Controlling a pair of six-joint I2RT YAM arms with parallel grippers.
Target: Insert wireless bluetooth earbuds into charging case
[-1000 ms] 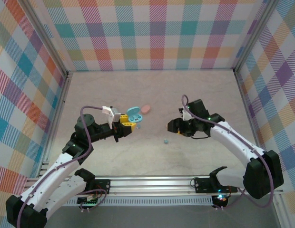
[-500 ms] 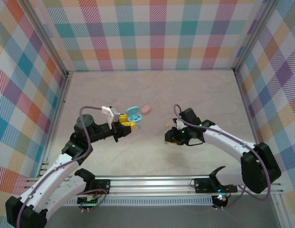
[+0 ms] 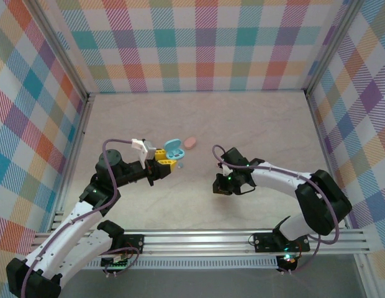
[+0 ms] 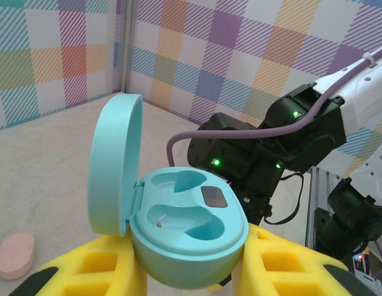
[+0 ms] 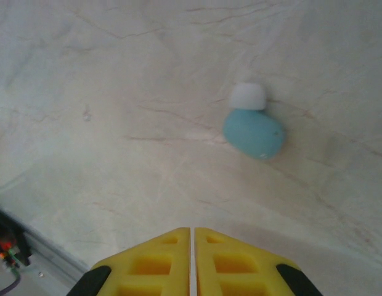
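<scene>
Yellow foam makes up the left fingers (image 3: 162, 164), and we see them squeezed tight on a blue case (image 4: 188, 231), one on each side of it. They hold the case up above the tabletop (image 3: 254, 124). Its lid (image 4: 114, 163) stands open and upright, on the left in the left wrist view. Two curved pockets in the bottom half face up.

Just to the right of it in the top view, a pink case (image 3: 190, 143) lies flat and closed on the tabletop. It is near the blue one but not touching it.

Farther right, the right arm (image 3: 279, 177) bends in toward the middle. The right fingers (image 5: 178, 256) are pressed together with nothing between them. A small blue bud (image 5: 256, 132) with a white tip (image 5: 247, 95) lies on the tabletop just ahead of those fingers, a bit to the right, and they do not touch it. Checked walls (image 3: 205, 43) in many colours stand around the tabletop.
</scene>
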